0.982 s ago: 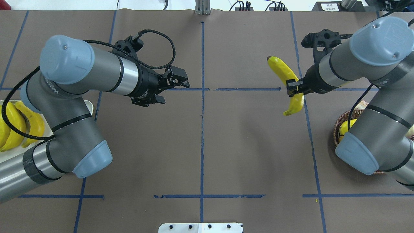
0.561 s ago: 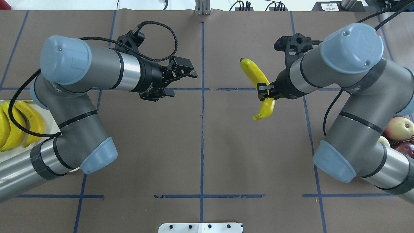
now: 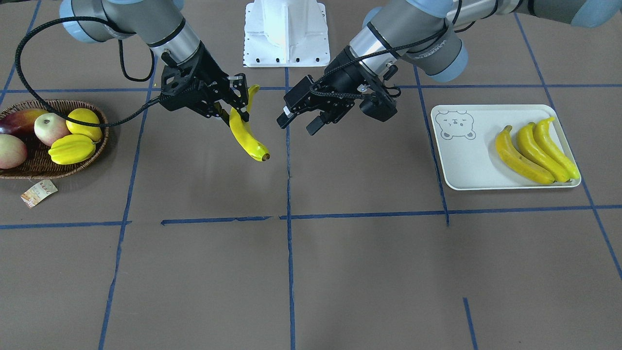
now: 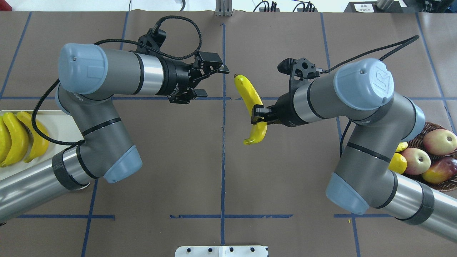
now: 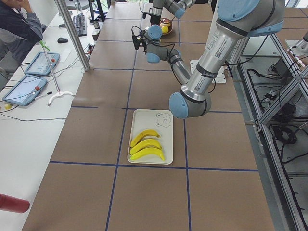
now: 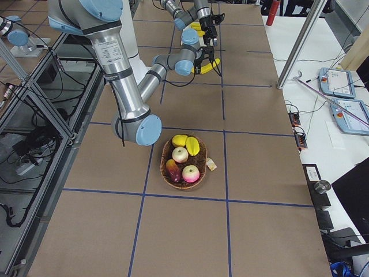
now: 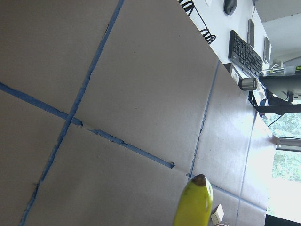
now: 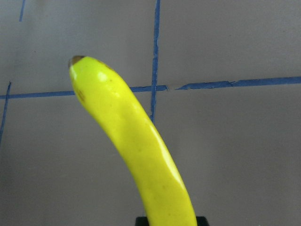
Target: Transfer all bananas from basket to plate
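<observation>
My right gripper (image 4: 259, 116) is shut on the middle of one banana (image 4: 249, 94) and holds it in the air over the table's centre. The same banana (image 3: 246, 139) hangs with its dark tip down in the front view, and it fills the right wrist view (image 8: 136, 150). My left gripper (image 4: 213, 81) is open, a short way left of the banana's upper end and not touching it. The left wrist view catches the banana's tip (image 7: 195, 207). Three bananas (image 3: 534, 148) lie side by side on the plate (image 3: 457, 160). The basket (image 3: 48, 169) shows no banana.
The basket (image 4: 446, 188) holds apples (image 3: 48, 129), a starfruit (image 3: 72, 149) and a round yellow fruit (image 3: 83, 121), with a paper tag (image 3: 39, 192) beside it. The white robot base (image 3: 285, 34) stands at the table's robot-side edge. A person sits at the side desk in the left view.
The right arm has carried the banana from near the basket side toward the table's centre. The left gripper, still open, has moved right toward it.
</observation>
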